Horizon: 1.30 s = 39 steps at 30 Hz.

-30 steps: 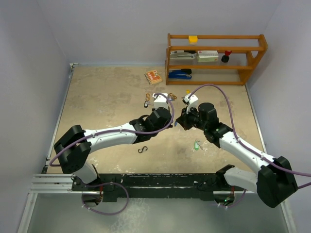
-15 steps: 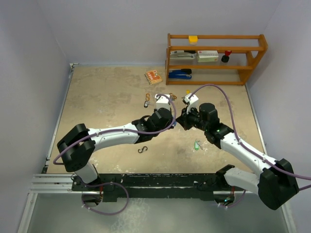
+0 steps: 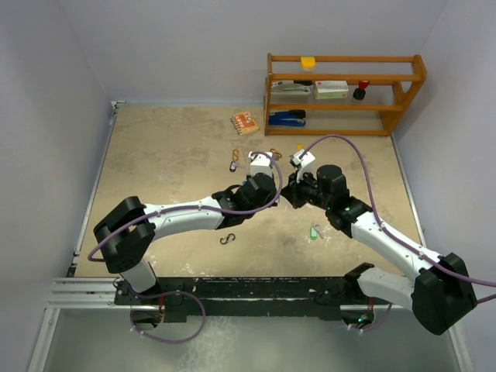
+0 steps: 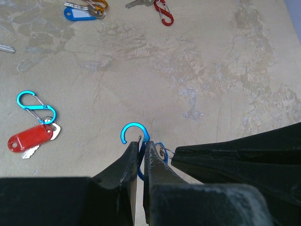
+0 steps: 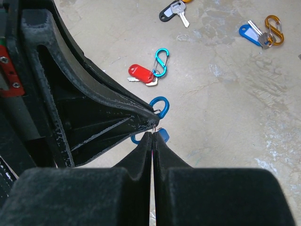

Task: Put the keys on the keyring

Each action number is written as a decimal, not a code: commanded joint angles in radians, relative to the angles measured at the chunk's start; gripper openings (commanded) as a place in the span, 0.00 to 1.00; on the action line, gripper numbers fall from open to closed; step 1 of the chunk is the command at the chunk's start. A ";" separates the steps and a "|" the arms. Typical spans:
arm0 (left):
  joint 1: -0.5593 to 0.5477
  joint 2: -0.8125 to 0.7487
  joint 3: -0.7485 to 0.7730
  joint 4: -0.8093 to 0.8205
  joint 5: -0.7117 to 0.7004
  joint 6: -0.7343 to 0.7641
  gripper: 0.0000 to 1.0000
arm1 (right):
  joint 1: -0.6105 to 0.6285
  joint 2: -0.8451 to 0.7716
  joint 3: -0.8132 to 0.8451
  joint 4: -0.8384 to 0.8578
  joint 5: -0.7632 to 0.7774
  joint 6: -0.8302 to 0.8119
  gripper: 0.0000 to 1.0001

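The fingers [image 4: 128, 162] of the left gripper [image 4: 142, 143] were seen clamped on a blue clip [image 4: 134, 131]. Its upper hook stood out beyond the fingertips, and its lower part was caught between them. The fingers [image 5: 141, 153] of the right gripper [image 5: 153, 135] were pressed tight against each other, their tips set just beside the left fingertips. A small blue tag [image 5: 162, 135] was seen right at those tips, but whether it or its ring was nipped could not be told.

Around the grippers, other keys were scattered on the table [image 4: 211, 70]. A red-tagged key [image 4: 29, 137] was found near the blue clip, touching the lower hook of a cyan clip [image 4: 35, 107]. Farther off, a blue-tagged key [image 4: 79, 12] was seen against an orange clip [image 4: 98, 4], and a bare key [image 4: 136, 4] lay beside a red clip [image 4: 163, 12]. A black-tagged key [image 5: 167, 13] was seen in the right wrist view, beyond the red-tagged one.

From above, a green-tagged key [image 3: 314, 231] was seen lying apart, close to the right forearm, and a black clip [image 3: 226, 239] lay near the left forearm. A wooden shelf [image 3: 345, 58] stood at the far edge, with a small orange box [image 3: 244, 122] to its left.
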 commanded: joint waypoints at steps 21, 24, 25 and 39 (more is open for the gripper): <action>0.003 -0.035 0.042 0.034 -0.007 0.027 0.00 | 0.010 0.001 -0.004 0.020 -0.016 -0.027 0.00; 0.003 -0.041 0.043 0.032 -0.008 0.027 0.00 | 0.013 0.003 -0.002 0.019 -0.014 -0.029 0.00; 0.003 -0.042 0.043 0.032 -0.010 0.028 0.00 | 0.013 0.004 -0.001 0.017 -0.014 -0.030 0.00; 0.006 -0.050 0.052 0.020 -0.022 0.035 0.00 | 0.020 0.011 0.000 0.017 -0.011 -0.034 0.00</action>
